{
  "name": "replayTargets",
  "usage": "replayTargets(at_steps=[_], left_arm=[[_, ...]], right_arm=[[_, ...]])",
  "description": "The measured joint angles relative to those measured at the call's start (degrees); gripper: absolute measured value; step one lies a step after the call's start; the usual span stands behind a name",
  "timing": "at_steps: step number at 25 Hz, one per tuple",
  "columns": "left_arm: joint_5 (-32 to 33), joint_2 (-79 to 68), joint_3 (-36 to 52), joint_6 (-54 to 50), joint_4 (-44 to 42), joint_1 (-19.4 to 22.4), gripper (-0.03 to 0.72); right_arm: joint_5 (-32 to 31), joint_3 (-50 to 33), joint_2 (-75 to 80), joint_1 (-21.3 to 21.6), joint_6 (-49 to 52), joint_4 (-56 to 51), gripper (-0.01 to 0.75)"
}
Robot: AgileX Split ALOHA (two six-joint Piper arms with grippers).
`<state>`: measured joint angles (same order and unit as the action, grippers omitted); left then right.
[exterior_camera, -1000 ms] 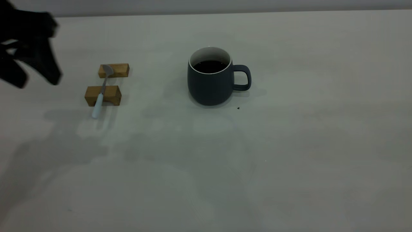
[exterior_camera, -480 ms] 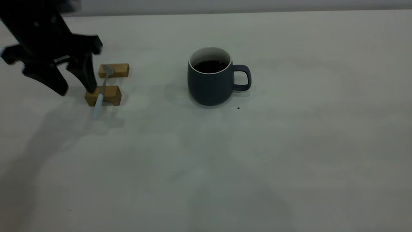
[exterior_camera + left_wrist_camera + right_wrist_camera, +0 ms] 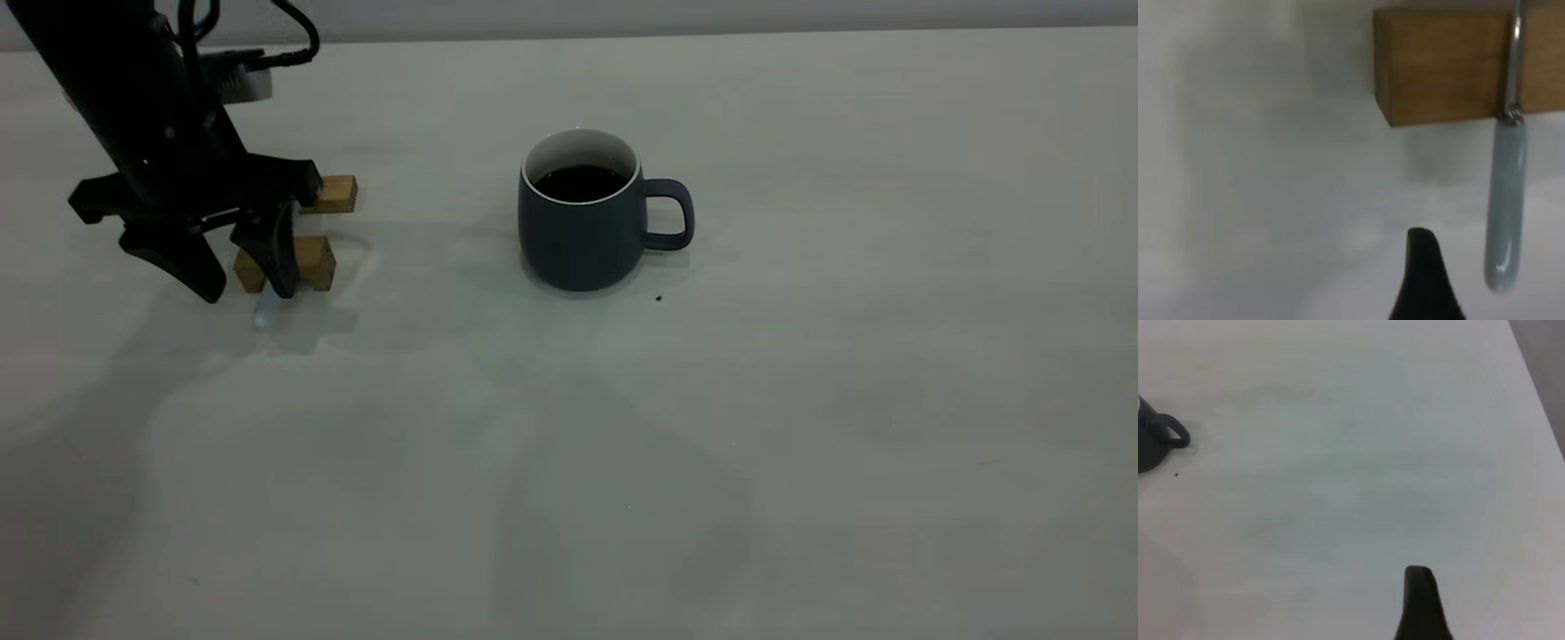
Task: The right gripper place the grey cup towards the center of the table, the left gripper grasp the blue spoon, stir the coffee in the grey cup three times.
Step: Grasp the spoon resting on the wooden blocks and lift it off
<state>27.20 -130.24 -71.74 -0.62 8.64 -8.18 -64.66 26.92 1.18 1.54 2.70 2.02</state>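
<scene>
In the left wrist view, the blue spoon (image 3: 1505, 200) overhangs a wooden block (image 3: 1445, 63).

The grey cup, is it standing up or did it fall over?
Standing up. The grey cup sits flat on the table, its open rim facing up and the coffee level inside.

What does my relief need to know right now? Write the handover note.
Left gripper: open, down at the blue spoon, nothing held.
Right gripper: off to the side, away from the grey cup.
Spoon lies across two wooden blocks, handle end overhanging the nearer one.
Cup stands mid-table, coffee inside, handle toward the right arm.
Done: cup placed.
Left: grasp spoon, stir three times.
</scene>
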Motion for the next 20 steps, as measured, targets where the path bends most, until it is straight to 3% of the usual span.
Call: replayTargets(at_steps=[10,20], left_arm=[[-3.5,-3.7,-1.2,-0.1,-0.2,-0.4,0.56],[-3.4,-3.7,-1.2,-0.1,-0.2,-0.4,0.244]], right_arm=[[0.0,0.0,0.0,0.0,0.0,0.0,0.58],[0.0,0.0,0.0,0.0,0.0,0.0,0.58]])
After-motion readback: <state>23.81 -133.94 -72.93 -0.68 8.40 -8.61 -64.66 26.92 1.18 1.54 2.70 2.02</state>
